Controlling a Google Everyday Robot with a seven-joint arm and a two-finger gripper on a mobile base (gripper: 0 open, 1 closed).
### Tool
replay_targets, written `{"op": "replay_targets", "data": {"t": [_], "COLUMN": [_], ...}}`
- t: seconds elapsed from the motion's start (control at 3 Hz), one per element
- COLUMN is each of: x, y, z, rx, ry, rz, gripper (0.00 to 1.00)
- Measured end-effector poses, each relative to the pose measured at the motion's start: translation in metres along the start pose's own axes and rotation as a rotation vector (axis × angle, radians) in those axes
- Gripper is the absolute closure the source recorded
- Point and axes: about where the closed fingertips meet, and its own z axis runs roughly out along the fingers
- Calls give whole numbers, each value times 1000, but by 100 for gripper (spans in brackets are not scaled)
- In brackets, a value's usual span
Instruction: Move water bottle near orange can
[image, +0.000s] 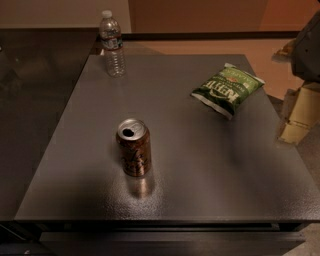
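Note:
The water bottle (112, 44), clear and ribbed with a white cap and a dark label band, stands upright at the far left corner of the grey table (200, 165). The orange can (134, 147), brownish-orange with a silver opened top, stands upright in the left-middle of the table, well in front of the bottle. My gripper (296, 117) shows as a pale yellowish part under a grey arm section at the right edge of the view, just off the table's right side. It is far from both the bottle and the can and holds nothing that I can see.
A green chip bag (227, 88) lies flat at the table's far right, between the gripper and the bottle. A dark glossy counter (35, 100) adjoins the table on the left. The table's front edge runs along the bottom of the view.

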Motion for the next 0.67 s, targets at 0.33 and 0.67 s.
{"op": "replay_targets", "data": {"t": [0.33,0.67], "x": [0,-5], "y": [0,-5], "z": [0,0], "rx": [0,13], "ry": [0,-23], "rz": [0,-2], "gripper": [0,0]}}
